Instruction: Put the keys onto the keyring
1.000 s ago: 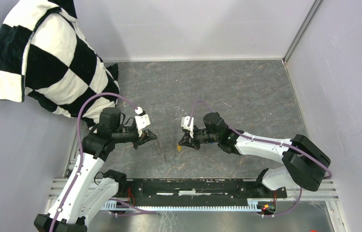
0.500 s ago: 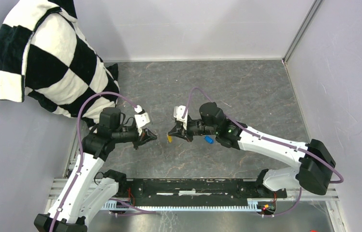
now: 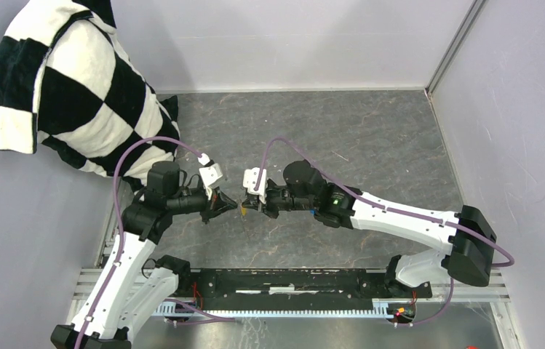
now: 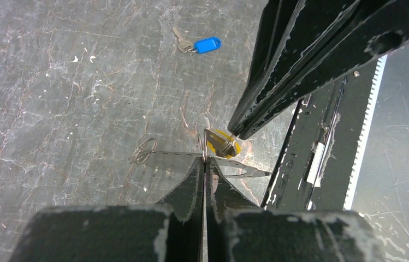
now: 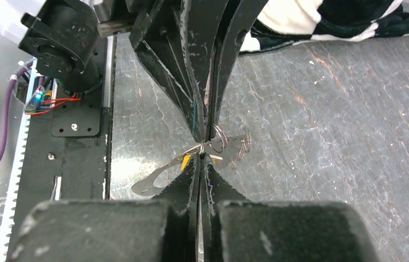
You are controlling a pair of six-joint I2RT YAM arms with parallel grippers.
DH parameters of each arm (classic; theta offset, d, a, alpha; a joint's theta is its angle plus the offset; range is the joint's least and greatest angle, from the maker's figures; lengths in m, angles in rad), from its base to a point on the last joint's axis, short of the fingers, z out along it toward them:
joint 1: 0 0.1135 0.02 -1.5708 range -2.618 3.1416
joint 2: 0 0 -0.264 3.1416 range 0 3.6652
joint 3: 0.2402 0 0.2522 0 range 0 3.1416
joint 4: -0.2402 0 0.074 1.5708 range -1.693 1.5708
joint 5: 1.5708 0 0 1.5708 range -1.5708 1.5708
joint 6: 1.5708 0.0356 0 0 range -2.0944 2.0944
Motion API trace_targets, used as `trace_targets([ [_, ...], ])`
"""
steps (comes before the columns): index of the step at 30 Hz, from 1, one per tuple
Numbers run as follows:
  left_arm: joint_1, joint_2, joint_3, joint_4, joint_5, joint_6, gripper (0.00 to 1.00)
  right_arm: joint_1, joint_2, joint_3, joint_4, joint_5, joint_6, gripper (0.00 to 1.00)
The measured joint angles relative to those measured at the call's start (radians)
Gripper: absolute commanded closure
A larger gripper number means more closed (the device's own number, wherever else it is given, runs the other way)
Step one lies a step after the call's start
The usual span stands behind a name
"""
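Note:
My left gripper (image 3: 230, 206) is shut on the keyring, a thin grey metal loop (image 4: 175, 162) that lies flat across its fingertips (image 4: 205, 164). My right gripper (image 3: 246, 206) is shut on the yellow-headed key (image 4: 225, 143), tip to tip with the left gripper. In the right wrist view my right gripper (image 5: 202, 157) shows a sliver of the yellow key (image 5: 187, 160) beside the keyring (image 5: 155, 183), with small wire rings (image 5: 219, 136) at the meeting point. The blue-headed key (image 4: 206, 45) lies on the tabletop, beyond both grippers.
A black-and-white checkered cloth (image 3: 73, 87) is heaped at the back left. Grey walls enclose the table on the left, back and right. The black mounting rail (image 3: 291, 280) runs along the near edge.
My right gripper has carried the yellow key leftward until it meets the left gripper's tips. The left arm has barely moved. The right arm now covers the blue key in the top view.

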Motion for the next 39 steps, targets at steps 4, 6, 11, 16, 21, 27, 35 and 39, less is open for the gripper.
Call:
trace_targets([
  [4,0.000,-0.002,0.005,0.006,0.000,-0.014,0.98,0.019,0.008,0.000,-0.009,0.055,-0.002,1.00],
  [6,0.000,-0.005,0.008,0.006,0.000,-0.019,0.98,0.028,0.010,0.000,-0.008,0.090,-0.003,1.00],
  [11,0.000,-0.013,0.009,0.006,0.000,-0.020,0.98,0.043,0.010,0.000,0.001,0.143,-0.003,1.00],
  [16,0.000,-0.013,0.009,0.006,0.001,-0.020,0.98,0.053,0.010,0.000,0.029,0.158,-0.002,1.00],
  [21,0.000,-0.013,0.009,0.006,0.000,-0.020,0.98,0.063,0.010,0.000,0.045,0.168,0.001,1.00],
  [27,0.000,-0.013,0.009,0.006,-0.002,-0.020,0.98,0.072,0.014,0.000,0.053,0.177,0.001,1.00],
  [35,0.000,-0.013,0.009,0.006,-0.004,-0.020,0.98,0.077,0.014,0.000,0.060,0.229,0.011,1.00],
  [39,0.000,-0.014,0.009,0.006,-0.003,-0.020,0.98,0.079,0.015,0.000,0.060,0.246,0.021,1.00],
])
